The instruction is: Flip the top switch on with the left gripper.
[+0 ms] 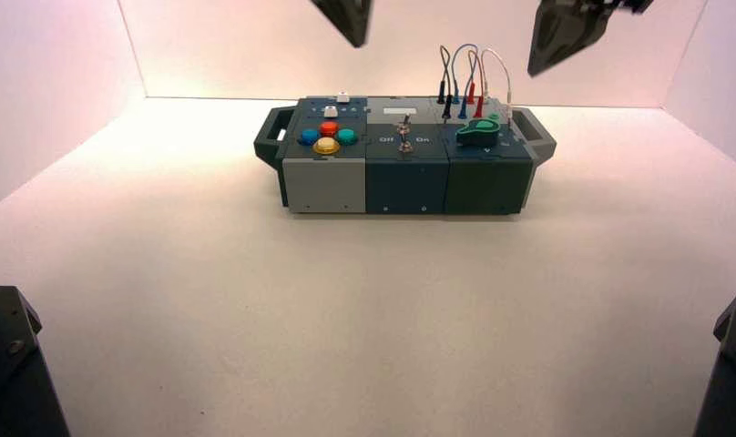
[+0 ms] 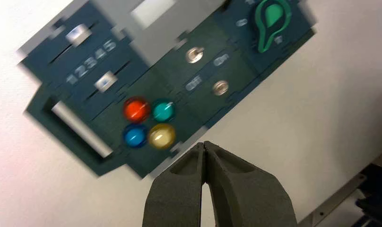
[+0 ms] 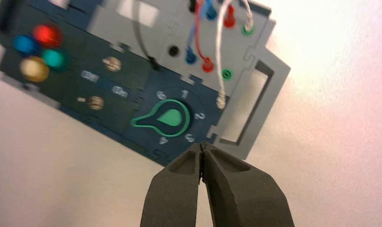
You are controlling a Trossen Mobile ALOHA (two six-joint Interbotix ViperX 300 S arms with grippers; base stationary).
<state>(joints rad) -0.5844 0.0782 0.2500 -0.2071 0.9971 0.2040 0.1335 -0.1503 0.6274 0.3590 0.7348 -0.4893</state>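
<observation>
**Both claws up high, box untouched**

The box [image 1: 405, 159] sits toward the back of the white surface [image 1: 346, 309], long side facing the robot. The left claw [image 2: 204, 144] hangs well above it, fingers pinched together to a point with nothing between them. In the high view only its dark tip [image 1: 346, 18] pokes in from the top edge; the rest is cut off. The right claw [image 3: 201, 145] is the same story: fingers closed, empty, up in the air over the wire end of the box, mostly cropped in the high view [image 1: 565, 36].

The top switch [image 2: 195, 54] is in the box's middle section, the farther of the two toggles [image 1: 405, 121], with the second toggle [image 2: 221, 87] nearer the front edge. "Off" and "On" lettering sits between them. The left wrist view is smeared there, so I can't really tell which way the lever leans.

Four round buttons [image 2: 149, 123] (red, teal, blue, yellow) cluster on the left section, two sliders [image 2: 92, 59] behind them. The green knob [image 3: 168, 119] is on the right section, and the wires [image 1: 469, 77] loop up behind it.
</observation>
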